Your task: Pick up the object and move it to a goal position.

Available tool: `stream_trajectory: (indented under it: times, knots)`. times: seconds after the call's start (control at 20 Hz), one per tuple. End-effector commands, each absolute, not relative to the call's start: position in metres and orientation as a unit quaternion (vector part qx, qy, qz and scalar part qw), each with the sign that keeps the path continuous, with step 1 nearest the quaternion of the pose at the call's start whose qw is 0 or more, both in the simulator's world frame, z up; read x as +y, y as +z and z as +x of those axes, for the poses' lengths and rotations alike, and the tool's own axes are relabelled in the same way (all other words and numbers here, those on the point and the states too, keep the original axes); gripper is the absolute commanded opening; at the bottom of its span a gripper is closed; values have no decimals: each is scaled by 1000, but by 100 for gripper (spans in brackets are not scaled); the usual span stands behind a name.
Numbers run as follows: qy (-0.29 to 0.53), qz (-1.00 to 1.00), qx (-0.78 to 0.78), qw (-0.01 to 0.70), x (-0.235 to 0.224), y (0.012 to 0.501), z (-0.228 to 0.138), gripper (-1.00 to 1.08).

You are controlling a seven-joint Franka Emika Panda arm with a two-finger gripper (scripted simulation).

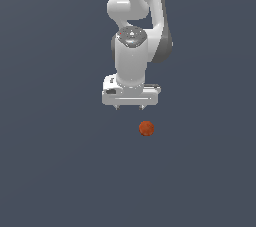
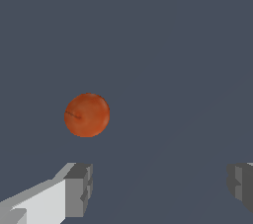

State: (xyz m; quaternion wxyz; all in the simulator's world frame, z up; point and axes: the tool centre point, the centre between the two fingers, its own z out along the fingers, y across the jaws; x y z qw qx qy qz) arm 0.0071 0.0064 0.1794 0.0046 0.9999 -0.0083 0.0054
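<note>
The object is a small reddish-orange ball (image 1: pixel 146 128), matte and slightly mottled, lying on the flat grey surface. In the wrist view the ball (image 2: pixel 87 115) sits ahead of the fingers, closer to one finger than the other. My white gripper (image 1: pixel 129 107) hangs above the ball and a little toward the exterior view's left of it, not touching it. Its two fingers (image 2: pixel 78 191) stand wide apart, with nothing between them. The gripper (image 2: pixel 160 188) is open and empty.
The white arm (image 1: pixel 135 16) rises behind the gripper toward the top of the exterior view. The plain dark grey surface (image 1: pixel 60 171) stretches all around.
</note>
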Motion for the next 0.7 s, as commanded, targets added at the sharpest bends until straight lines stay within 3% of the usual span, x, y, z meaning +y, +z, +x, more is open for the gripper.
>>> stream_trajectory:
  times: [0.0,0.65]
  knots:
    - [5,1000,-8,5,6,179,7,100]
    - [-10,1000,-4,0,3,171,2,100]
